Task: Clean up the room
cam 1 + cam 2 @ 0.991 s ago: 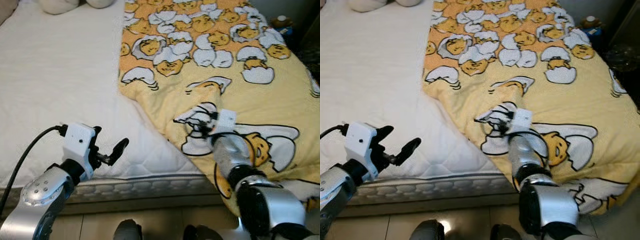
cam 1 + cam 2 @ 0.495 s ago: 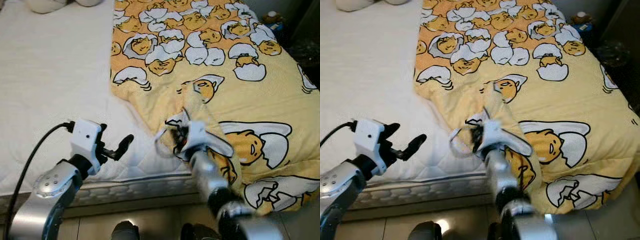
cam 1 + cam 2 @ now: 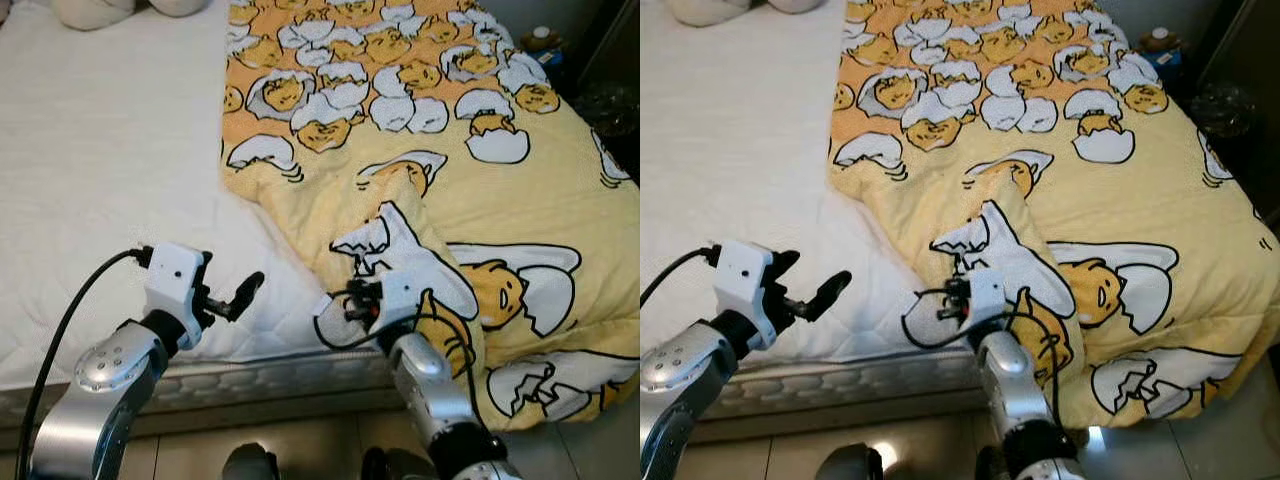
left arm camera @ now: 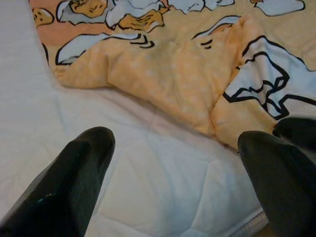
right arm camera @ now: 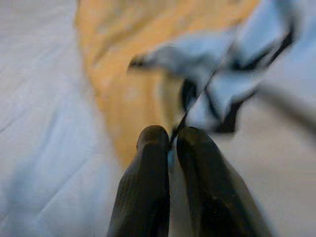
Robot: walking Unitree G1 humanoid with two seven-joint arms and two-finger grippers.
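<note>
Bed [image 3: 100, 150] fills most of the head views — a white quilted mattress with its piped front edge running just above a strip of pale tiled floor [image 3: 300, 450]. A yellow blanket [image 3: 480, 200] printed with cartoon eggs covers the robot's right half of the bed, its left edge slanting across the mattress and its lower part spilling over the front edge. Plush toys [image 3: 100, 10] lie at the far end of the bed, and a small bottle [image 3: 545, 40] stands in the dark corner beyond the blanket's far right.

The right hand [image 3: 350, 305] sits at the blanket's near fold, close to the mattress's front edge; the right wrist view, though blurred, has its two black fingers [image 5: 148, 187] pressed together, pinching blanket cloth. The left hand [image 3: 232, 300] hovers over bare mattress to the left, fingers [image 4: 74, 177] spread wide and holding nothing — white sheet stretches unobstructed beyond it.
</note>
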